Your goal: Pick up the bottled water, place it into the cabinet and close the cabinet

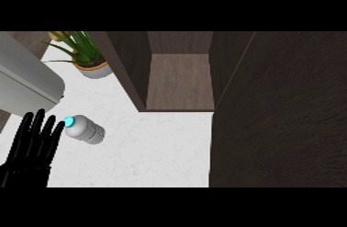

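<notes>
The bottle point(86, 129) stands upright on the white table point(156, 152), just right of my left hand point(30, 145), blue cap toward my fingertips and its base down-right in view. My fingers point(39, 127) are straight and spread, holding nothing. The open cabinet point(177, 81) stands beyond, up-right. My right hand is out of view.
</notes>
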